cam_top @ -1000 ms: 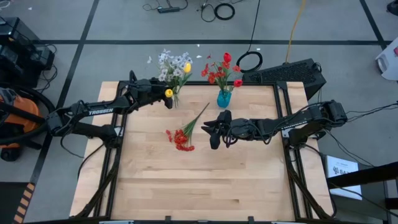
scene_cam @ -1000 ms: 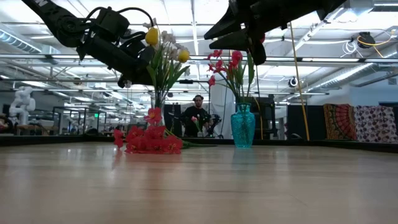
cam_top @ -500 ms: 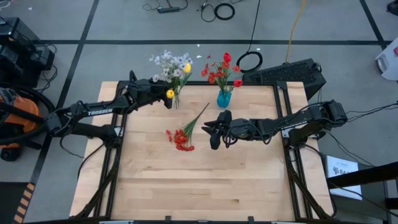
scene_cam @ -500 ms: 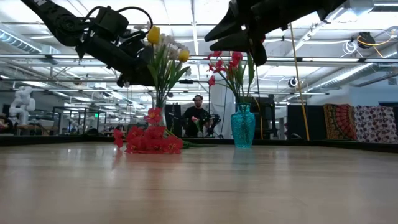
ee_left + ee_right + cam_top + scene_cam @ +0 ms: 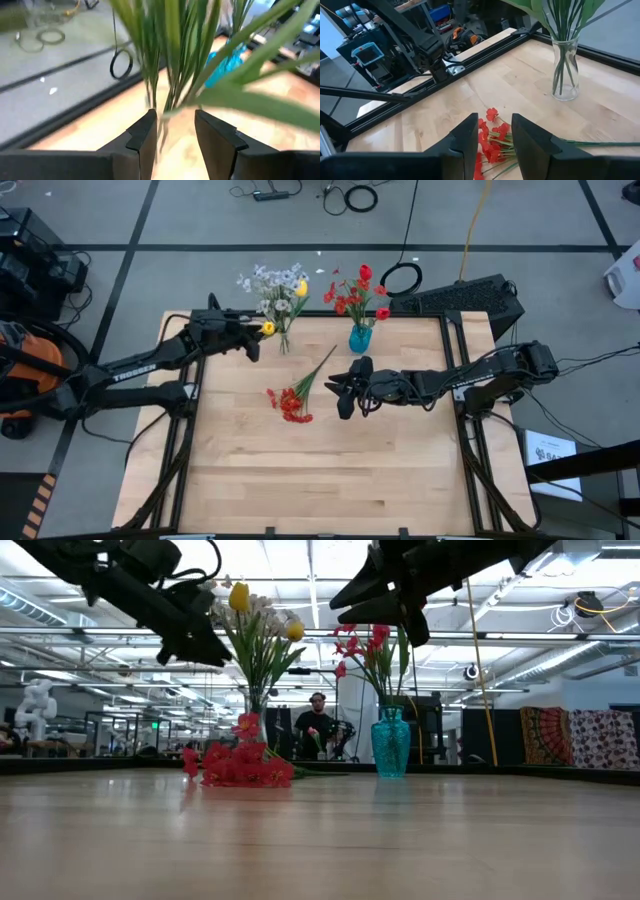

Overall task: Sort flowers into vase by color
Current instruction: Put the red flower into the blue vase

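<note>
Clearing the clear vase [image 5: 565, 70] cleanly is the left hand's [image 5: 252, 344] job, I judge: fingers parted and empty, it should keep off the stems. The right hand [image 5: 338, 388], also open and empty, hangs over the red spray [image 5: 291, 402] lying mid-table (the only flower left loose). At the far edge, yellow and white flowers [image 5: 278, 286] fill the clear vase; red flowers [image 5: 360, 293] fill the teal vase [image 5: 360, 338].

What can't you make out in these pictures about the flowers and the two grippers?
- Left wrist view: blurred green stems hide the clear vase.
- Low view: the red spray covers that vase's base.
- High view: too small to count blossoms in the blue vase.
- Right wrist view: blooms cut off.
</note>
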Controlling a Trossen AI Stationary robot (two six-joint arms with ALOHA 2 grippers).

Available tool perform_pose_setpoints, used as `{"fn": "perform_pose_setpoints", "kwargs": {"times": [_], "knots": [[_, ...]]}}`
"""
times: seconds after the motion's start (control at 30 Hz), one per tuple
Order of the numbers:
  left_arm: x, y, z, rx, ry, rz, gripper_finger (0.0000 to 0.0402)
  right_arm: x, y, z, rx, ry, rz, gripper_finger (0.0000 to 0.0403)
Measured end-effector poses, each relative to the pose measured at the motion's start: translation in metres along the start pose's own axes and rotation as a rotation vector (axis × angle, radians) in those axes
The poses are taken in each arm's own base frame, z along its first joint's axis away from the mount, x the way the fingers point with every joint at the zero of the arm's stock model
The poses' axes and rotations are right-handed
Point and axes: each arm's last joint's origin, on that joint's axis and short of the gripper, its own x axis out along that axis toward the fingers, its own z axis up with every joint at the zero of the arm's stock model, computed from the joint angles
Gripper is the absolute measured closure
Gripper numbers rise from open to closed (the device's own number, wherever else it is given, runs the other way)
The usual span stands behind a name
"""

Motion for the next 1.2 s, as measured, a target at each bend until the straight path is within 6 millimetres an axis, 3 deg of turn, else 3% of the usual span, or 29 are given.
{"fn": "perform_pose_setpoints", "kwargs": {"times": [0.53, 0.67, 0.87, 1.0, 1.2], "knots": [[-0.040, -0.010, -0.030, -0.013, 0.281, -0.029, 0.0263, 0.001, -0.001, 0.002, -0.208, -0.001, -0.003, 0.0293], [-0.043, -0.015, -0.033, 0.001, 0.303, -0.055, 0.0263, 0.005, 0.006, 0.020, -0.314, 0.057, -0.035, 0.0293], [-0.048, -0.020, -0.042, 0.017, 0.378, -0.072, 0.0263, 0.034, 0.011, 0.046, -0.516, 0.272, -0.151, 0.0293], [-0.052, -0.023, -0.044, 0.037, 0.386, -0.085, 0.0263, 0.061, 0.008, 0.047, -0.680, 0.451, -0.196, 0.0293], [-0.056, -0.025, -0.044, 0.047, 0.375, -0.084, 0.0263, 0.108, 0.005, 0.030, -0.919, 0.661, -0.073, 0.0293]]}}
